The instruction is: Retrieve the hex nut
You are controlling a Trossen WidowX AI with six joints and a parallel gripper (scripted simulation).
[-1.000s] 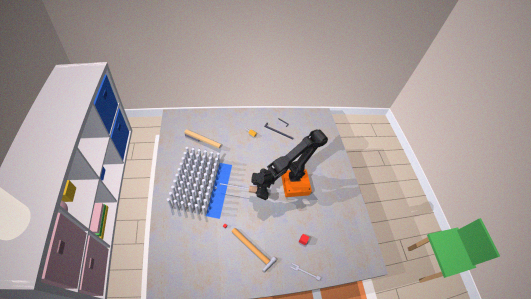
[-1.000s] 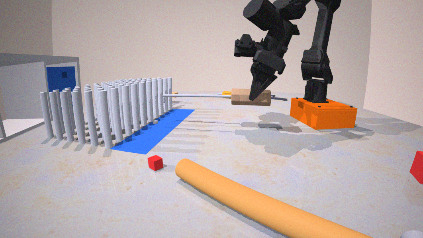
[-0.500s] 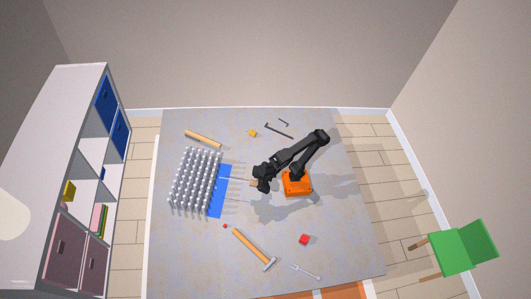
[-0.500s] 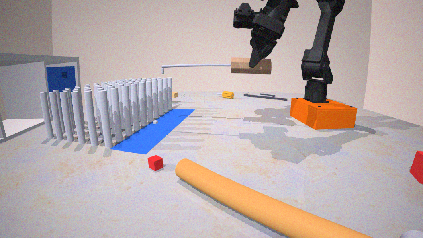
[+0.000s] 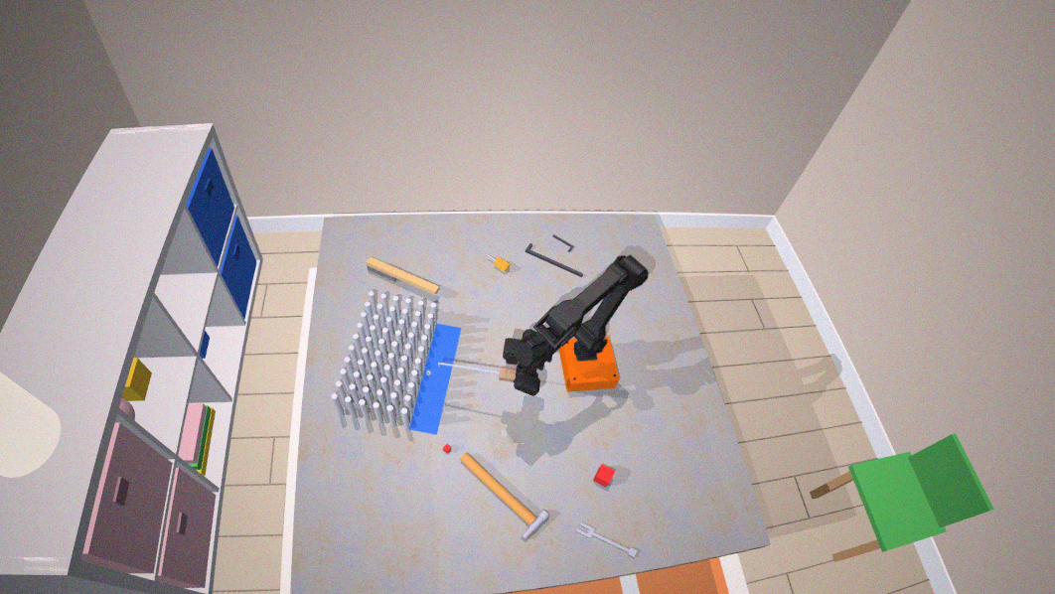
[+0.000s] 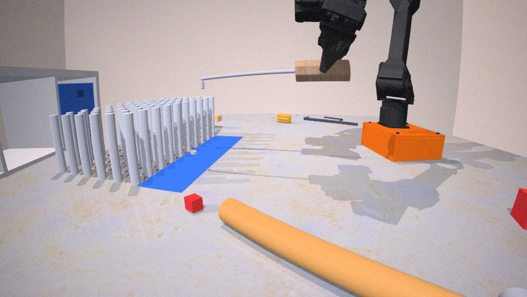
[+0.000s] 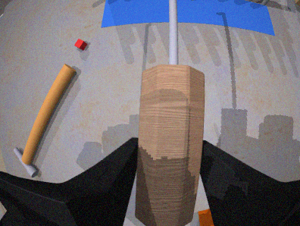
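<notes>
My gripper (image 6: 324,70) (image 7: 168,145) is shut on the wooden handle (image 6: 304,70) (image 7: 167,114) of a hook tool and holds it high above the table. The tool's thin metal rod (image 5: 472,367) (image 6: 246,74) (image 7: 173,34) points toward the spacers, and its short bent tip (image 6: 202,84) hangs down in the air, above the height of the spacer tops. The metal spacers (image 5: 389,354) (image 6: 132,147) all stand upright in rows. The small hex nut (image 5: 428,372) (image 6: 193,152) lies on the blue taped strip (image 5: 428,413) (image 6: 184,177) (image 7: 132,15), near its spacer-side edge. Nothing touches the nut.
A hammer (image 5: 498,488) (image 6: 305,243) (image 7: 45,114) and red cubes (image 5: 446,448) (image 5: 603,475) lie on the near side. A fork-like tool (image 5: 609,540) lies beside the hammer. A wooden bar (image 5: 402,275), a yellow-handled tool (image 5: 501,263) and two dark hooked rods (image 5: 554,260) (image 5: 562,241) lie at the back.
</notes>
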